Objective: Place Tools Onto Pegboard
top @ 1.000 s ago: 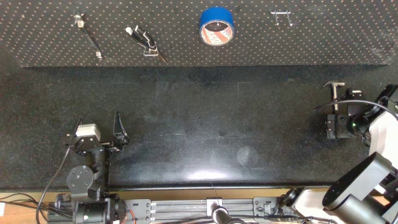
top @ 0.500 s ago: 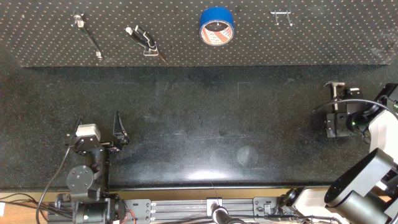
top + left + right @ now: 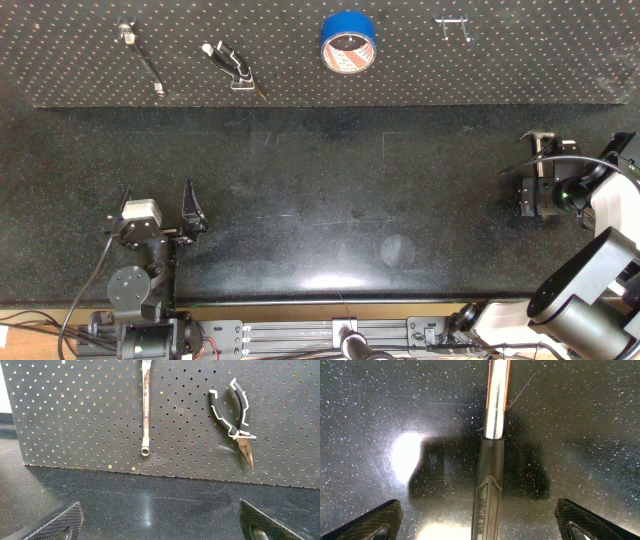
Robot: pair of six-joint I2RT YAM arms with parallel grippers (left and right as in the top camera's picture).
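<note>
Right gripper (image 3: 480, 522): shifted slightly leftward in the top view over the last second, with a small move toward the pegboard (image 3: 300, 85); fingers spread, now on either side of the hammer (image 3: 540, 138) handle; right arm's lower link near the bottom edge: swung a little rightward.

The pegboard (image 3: 300, 80) stands along the far edge of the table (image 3: 330, 180). On it, from left to right, hang a wrench (image 3: 145, 62), pliers (image 3: 232, 66) just beside it, a tape roll (image 3: 348, 43) near the middle and a hook (image 3: 453, 26). A hammer (image 3: 540, 142) lies on the table at the far right, its handle beneath the right tool (image 3: 533, 198) (between the fingers, touching neither). The left tool (image 3: 158, 208) sits near the front left, facing the wrench and pliers.
</note>
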